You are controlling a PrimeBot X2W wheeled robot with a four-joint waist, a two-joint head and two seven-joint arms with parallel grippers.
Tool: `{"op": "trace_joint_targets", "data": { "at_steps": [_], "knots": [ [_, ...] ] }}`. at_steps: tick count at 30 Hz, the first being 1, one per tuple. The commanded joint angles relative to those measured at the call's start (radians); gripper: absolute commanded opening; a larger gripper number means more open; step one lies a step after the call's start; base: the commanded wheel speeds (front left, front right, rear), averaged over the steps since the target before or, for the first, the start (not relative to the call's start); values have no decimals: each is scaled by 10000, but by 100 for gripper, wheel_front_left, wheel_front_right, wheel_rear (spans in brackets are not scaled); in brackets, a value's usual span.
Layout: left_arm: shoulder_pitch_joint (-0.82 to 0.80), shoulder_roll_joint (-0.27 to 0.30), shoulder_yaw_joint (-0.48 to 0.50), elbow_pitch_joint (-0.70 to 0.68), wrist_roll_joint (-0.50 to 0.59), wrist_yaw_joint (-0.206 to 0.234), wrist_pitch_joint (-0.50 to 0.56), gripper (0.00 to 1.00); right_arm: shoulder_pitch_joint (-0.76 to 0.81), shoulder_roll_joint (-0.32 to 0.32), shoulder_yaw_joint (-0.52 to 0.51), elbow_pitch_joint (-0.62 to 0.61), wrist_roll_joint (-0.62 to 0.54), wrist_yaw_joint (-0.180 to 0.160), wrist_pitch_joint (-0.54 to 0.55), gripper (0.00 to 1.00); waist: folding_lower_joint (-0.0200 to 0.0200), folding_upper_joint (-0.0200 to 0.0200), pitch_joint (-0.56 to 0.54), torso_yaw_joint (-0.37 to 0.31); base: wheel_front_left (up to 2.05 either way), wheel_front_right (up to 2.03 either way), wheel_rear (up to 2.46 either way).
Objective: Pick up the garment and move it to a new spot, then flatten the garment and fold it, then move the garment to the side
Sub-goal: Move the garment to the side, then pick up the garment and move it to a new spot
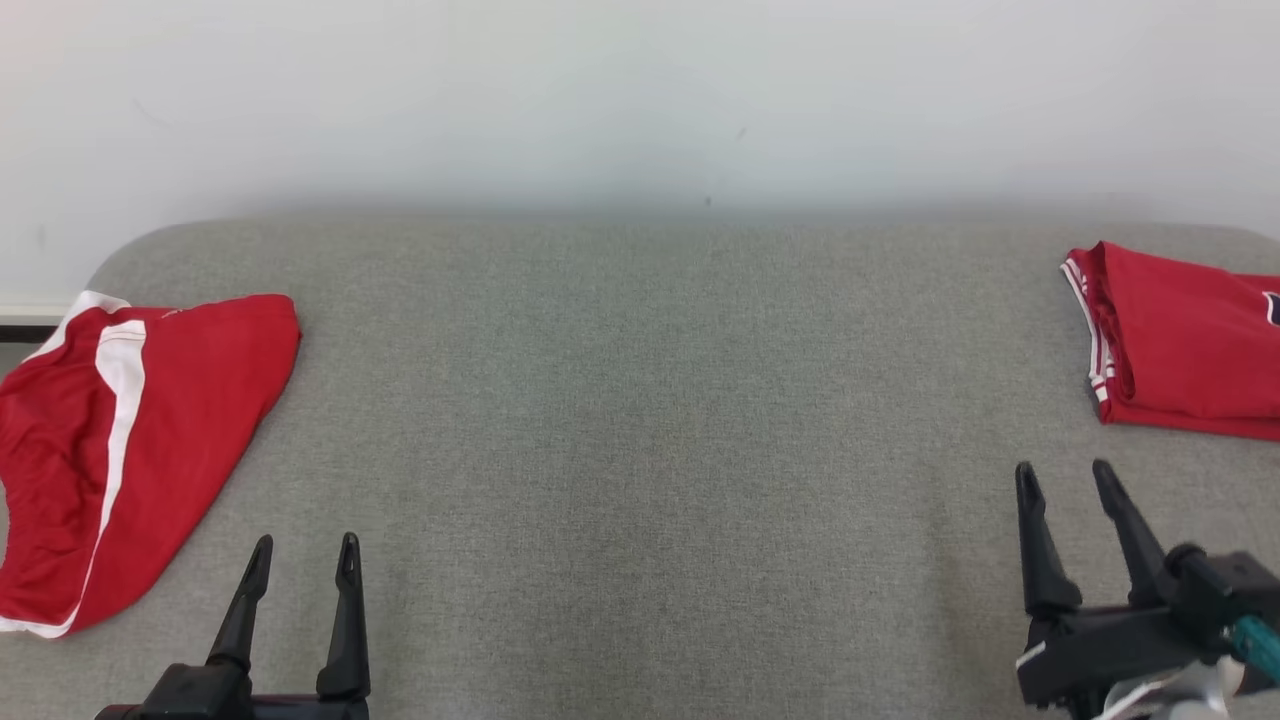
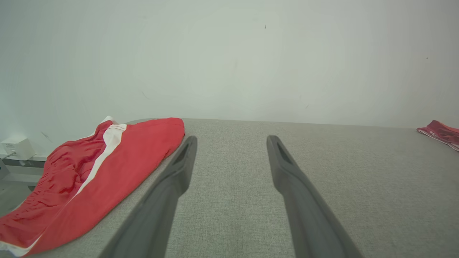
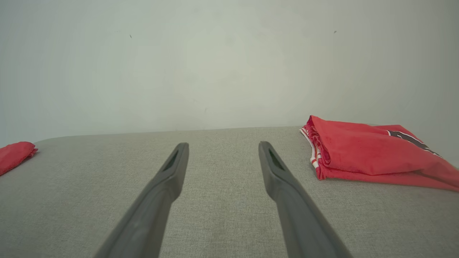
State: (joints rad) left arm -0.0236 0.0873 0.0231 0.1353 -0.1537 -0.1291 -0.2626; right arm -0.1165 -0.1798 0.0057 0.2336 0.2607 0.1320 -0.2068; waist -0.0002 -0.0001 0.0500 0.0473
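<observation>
Red shorts with a white side stripe lie loosely spread at the left edge of the grey padded table, partly hanging over the side; the left wrist view has them as the red shorts. A second red garment, folded, with striped trim, rests at the far right edge, seen too as the folded red garment. My left gripper stands open near the front edge, just right of the shorts, holding nothing. My right gripper is open below the folded garment, apart from it.
A pale wall runs behind the table. A small white box sits on a ledge beyond the table's left end. Bare grey fabric stretches across the table's middle between the two garments.
</observation>
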Motion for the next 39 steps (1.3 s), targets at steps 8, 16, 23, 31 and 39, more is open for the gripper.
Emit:
{"op": "trace_joint_targets", "data": {
  "at_steps": [8,16,23,31,39],
  "knots": [
    [311,43,-71,129,-42,-8,-31,100,1184,527,-348,-983,-400,-29,235,100,2,1,-273,-58,0,0,0],
    [380,202,-315,216,-151,-14,-31,100,1651,816,-520,-1387,-490,-29,386,100,2,1,-325,-179,0,0,0],
    [334,302,-402,291,-204,-14,-31,100,1794,946,-557,-1440,-530,-29,388,100,2,1,-287,-232,0,0,0],
    [221,368,-459,338,-229,-4,-31,100,1822,1038,-574,-1373,-558,-29,319,100,2,1,-239,-235,0,0,0],
    [82,406,-282,403,-174,0,-31,100,1715,1070,-474,-1347,-548,-29,346,100,2,1,-142,119,0,0,0]
  ]
}}
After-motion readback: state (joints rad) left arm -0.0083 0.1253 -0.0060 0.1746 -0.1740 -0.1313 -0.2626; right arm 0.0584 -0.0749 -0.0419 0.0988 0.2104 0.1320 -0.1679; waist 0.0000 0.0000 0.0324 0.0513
